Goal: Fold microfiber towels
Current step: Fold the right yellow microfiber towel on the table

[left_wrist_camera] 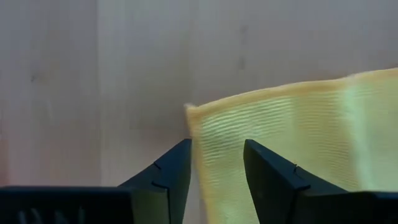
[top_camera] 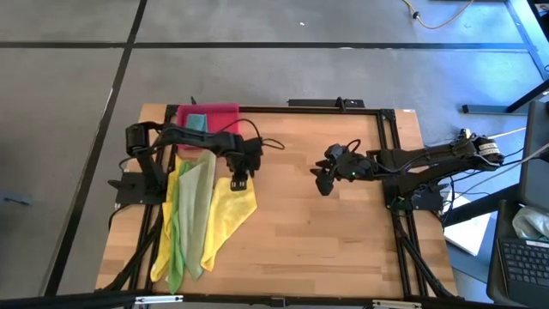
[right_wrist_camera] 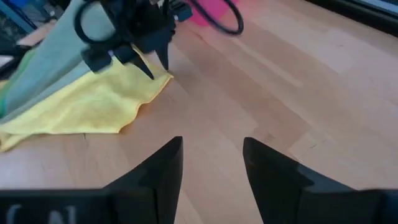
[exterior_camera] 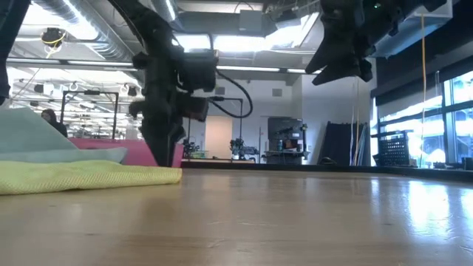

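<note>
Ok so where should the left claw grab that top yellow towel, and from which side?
Probably by its free corner, coming straight down from above. The yellow towel lies flat on the table, and that corner sticks out onto bare wood, clear of the green cloths. The left claw is open, already straddling the edge beside it. The right claw hangs open over mid-table.

The yellow towel (left_wrist_camera: 280, 130) is soft cloth with a fine ribbed weave, matt. Beneath it, the table (top_camera: 317, 232) is pale wood, smooth with a slight sheen. Above the towel, the left gripper's fingers (left_wrist_camera: 171, 171) look matt dark plastic.
</note>
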Controlling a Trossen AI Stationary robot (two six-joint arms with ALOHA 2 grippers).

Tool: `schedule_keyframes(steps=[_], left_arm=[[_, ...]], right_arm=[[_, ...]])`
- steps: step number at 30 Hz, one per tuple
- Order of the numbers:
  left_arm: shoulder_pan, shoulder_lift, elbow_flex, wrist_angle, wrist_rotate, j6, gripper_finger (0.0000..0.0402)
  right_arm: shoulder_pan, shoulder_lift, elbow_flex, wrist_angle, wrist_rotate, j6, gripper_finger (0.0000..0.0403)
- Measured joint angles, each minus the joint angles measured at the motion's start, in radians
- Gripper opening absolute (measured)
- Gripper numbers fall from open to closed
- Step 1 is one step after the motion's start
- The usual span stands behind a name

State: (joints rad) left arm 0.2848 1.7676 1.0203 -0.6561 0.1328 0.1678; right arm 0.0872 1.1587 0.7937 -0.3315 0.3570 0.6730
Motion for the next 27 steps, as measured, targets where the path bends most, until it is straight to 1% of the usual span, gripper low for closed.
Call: schedule_keyframes(steps=[6,11,14,18,25,27], left_arm=[[-0.012,0.026,0.003,0.011,-0.022,-0.053,0.0140],[-0.026,0.028,0.002,0.024,-0.019,-0.089,0.0140],[-0.044,0.029,0.002,0.030,-0.023,-0.114,0.0134],[-0.070,0.031,0.002,0.042,-0.030,-0.153,0.0105],[-0.091,0.033,0.010,0.049,0.013,-0.300,0.0021],[-0.091,0.036,0.018,0.041,0.025,-0.342,0.0006]], right_arm=[[0.000,0.000,0.000,-0.001,-0.051,0.001,0.0172],[0.000,0.000,0.000,-0.001,-0.123,0.003,0.0172],[0.000,0.000,0.000,-0.001,-0.125,0.002,0.0172],[0.000,0.000,0.000,-0.001,-0.125,0.002,0.0172],[0.000,0.000,0.000,-0.001,-0.125,0.002,0.0172],[0.000,0.000,0.000,-0.001,-0.125,0.001,0.0172]])
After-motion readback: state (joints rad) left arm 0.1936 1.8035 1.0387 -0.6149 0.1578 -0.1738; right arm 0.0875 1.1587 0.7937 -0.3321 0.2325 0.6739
